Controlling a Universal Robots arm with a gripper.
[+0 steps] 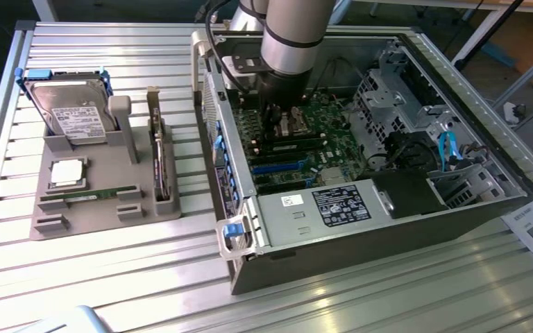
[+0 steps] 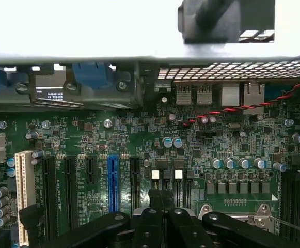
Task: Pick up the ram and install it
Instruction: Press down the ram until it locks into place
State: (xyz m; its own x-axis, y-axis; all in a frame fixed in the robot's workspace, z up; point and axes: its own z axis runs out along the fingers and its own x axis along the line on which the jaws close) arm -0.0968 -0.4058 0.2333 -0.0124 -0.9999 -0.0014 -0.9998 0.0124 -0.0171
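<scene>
Inside the open computer case (image 1: 368,201), the arm reaches down over the green motherboard (image 2: 139,139), and the gripper (image 2: 162,217) hangs just above the board with its fingers (image 2: 148,227) pressed together on nothing, near the blue slot (image 2: 113,183). Well apart from the case, toward the exterior view's left, the ram (image 1: 89,197) lies flat in the grey holder tray (image 1: 63,225) on the tabletop (image 1: 155,277), just beside the square silver processor chip (image 1: 67,173) and below the hard drive (image 1: 72,104).
</scene>
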